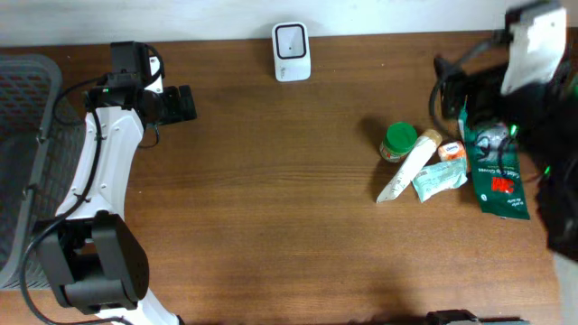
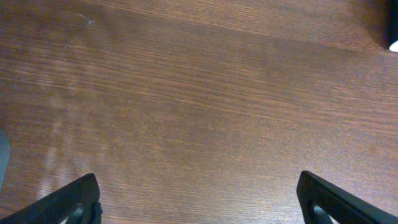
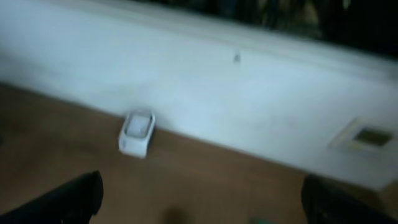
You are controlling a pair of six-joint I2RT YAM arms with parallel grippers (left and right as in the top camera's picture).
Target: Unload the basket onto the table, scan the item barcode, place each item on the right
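White scanner (image 1: 291, 51) stands at the far edge of the wooden table (image 1: 271, 226), and I place everything by it. My left gripper (image 1: 190, 103) hangs left of the scanner over bare wood, fingers (image 2: 74, 202) spread wide with nothing between them. My right gripper (image 3: 202, 208) is spread wide too and empty, facing the scanner from its right. The goods lie right of the scanner, toward the front: a green-lidded jar (image 1: 397, 140), a white tube (image 1: 408, 170) touching it, a teal packet (image 1: 440, 179), a green pouch (image 1: 495, 171). A grey basket (image 1: 23, 135) sits far left of the scanner.
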